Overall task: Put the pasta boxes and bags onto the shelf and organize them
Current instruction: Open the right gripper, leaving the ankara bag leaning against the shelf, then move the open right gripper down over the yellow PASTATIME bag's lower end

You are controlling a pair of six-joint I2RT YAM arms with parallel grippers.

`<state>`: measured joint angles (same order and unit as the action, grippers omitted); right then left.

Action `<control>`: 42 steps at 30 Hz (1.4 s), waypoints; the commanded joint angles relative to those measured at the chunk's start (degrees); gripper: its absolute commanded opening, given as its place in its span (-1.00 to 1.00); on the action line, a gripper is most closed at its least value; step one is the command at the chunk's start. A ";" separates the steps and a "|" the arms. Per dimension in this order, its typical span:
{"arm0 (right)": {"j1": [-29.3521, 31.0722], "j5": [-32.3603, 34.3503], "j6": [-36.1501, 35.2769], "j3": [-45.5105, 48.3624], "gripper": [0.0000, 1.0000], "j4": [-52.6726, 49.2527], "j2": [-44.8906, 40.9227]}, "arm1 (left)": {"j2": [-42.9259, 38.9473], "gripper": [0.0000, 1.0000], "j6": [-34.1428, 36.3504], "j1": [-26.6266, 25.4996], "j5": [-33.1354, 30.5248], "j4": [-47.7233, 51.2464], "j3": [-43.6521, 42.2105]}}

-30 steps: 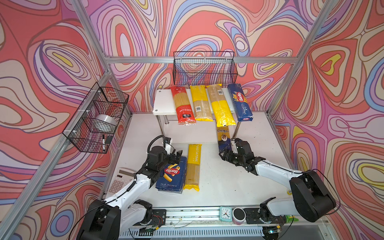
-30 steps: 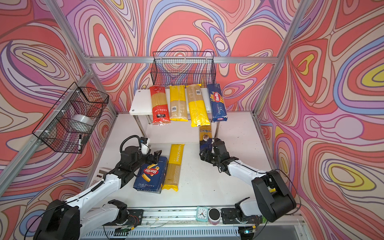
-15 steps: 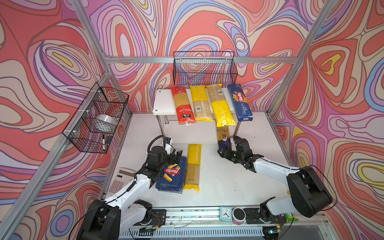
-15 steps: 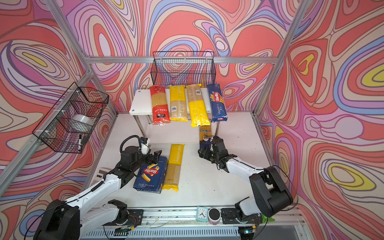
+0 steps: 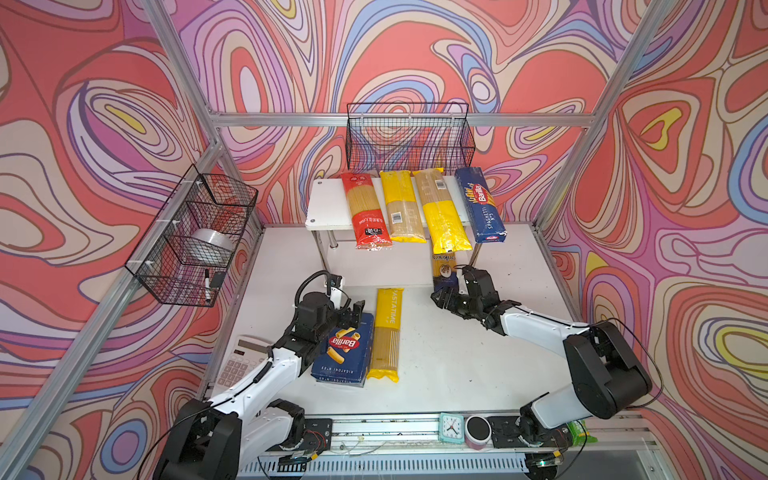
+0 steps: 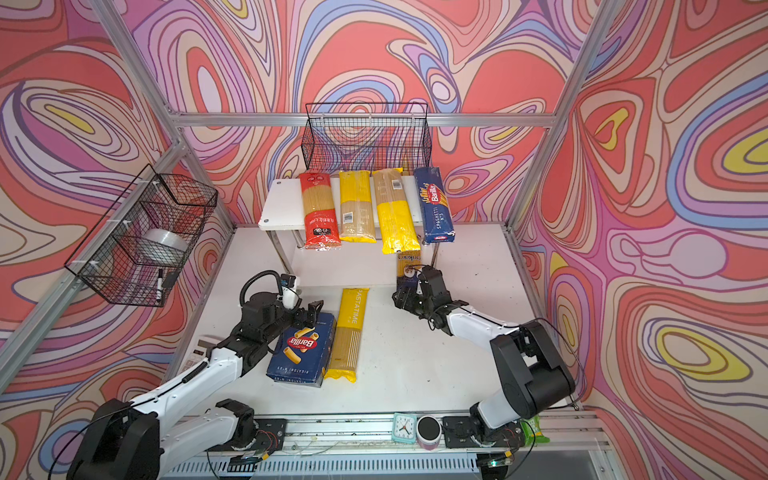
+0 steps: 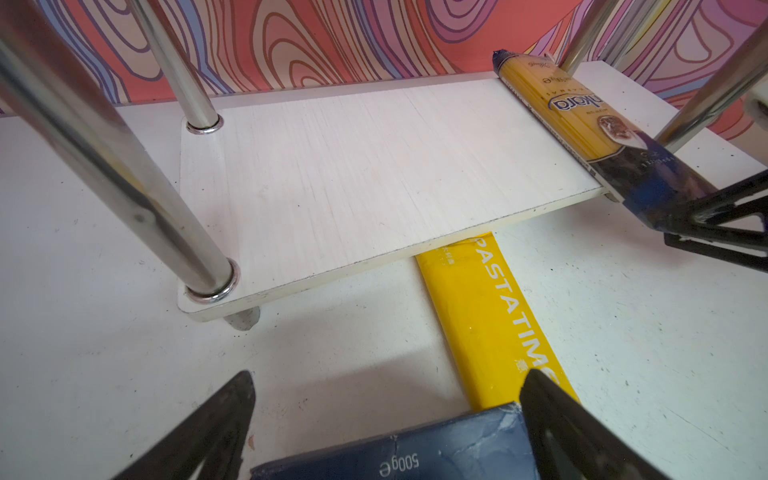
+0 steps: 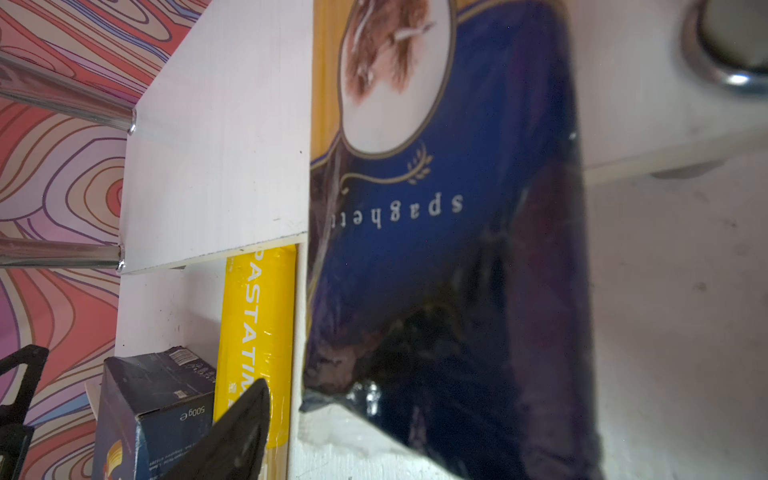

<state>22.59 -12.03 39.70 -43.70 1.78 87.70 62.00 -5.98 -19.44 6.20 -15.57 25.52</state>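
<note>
Shelf (image 5: 326,205) top board: bare only at its left end; four packs (image 5: 401,208) fill the rest. Lower board (image 7: 353,174): open from the left legs (image 7: 172,66) across to the dark blue bag (image 7: 582,120) along its right edge. PASTATIME bag (image 7: 490,332) lies on the worktop (image 5: 457,365), reaching the lower board's front edge.

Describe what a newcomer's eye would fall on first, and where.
The swirling red walls all around strike first. Then the red bag, two yellow bags and blue Spaghetti box lined across the shelf's top board. Below, the right gripper slides a dark blue bag onto the lower board.
</note>
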 commanded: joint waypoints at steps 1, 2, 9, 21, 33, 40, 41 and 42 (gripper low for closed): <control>0.26 0.20 -0.93 -3.43 0.62 0.69 1.62 | 0.23 1.00 0.70 0.28 0.12 0.72 1.11; 0.26 0.31 -1.12 -3.80 0.62 0.60 1.92 | 0.23 1.00 0.66 0.31 0.05 0.72 1.11; 0.26 1.56 -2.01 -5.79 0.62 -1.01 2.51 | -0.01 1.00 0.61 0.29 -0.05 0.55 0.94; 0.69 -0.44 -3.49 -2.10 0.58 -3.98 -5.19 | -0.02 1.00 0.52 0.28 -0.14 0.63 0.94; 14.00 5.34 -10.35 -1.78 0.62 -16.16 -12.59 | -5.91 1.00 0.69 0.33 0.37 -0.81 -3.05; 17.06 3.19 -10.42 0.04 0.62 -10.43 -7.86 | -6.04 1.00 -1.17 0.28 -5.44 1.68 -2.26; 17.29 3.83 -10.52 -0.31 0.62 -10.87 -7.29 | -5.80 1.00 -1.44 0.29 -6.02 2.13 -1.99; 17.49 3.81 -10.41 -0.29 0.63 -10.51 -6.87 | -5.66 1.00 -1.64 0.32 -6.34 2.63 -1.73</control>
<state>39.24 -8.80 30.30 -44.12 -9.85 79.48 55.90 -6.46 -19.44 2.79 -14.85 22.87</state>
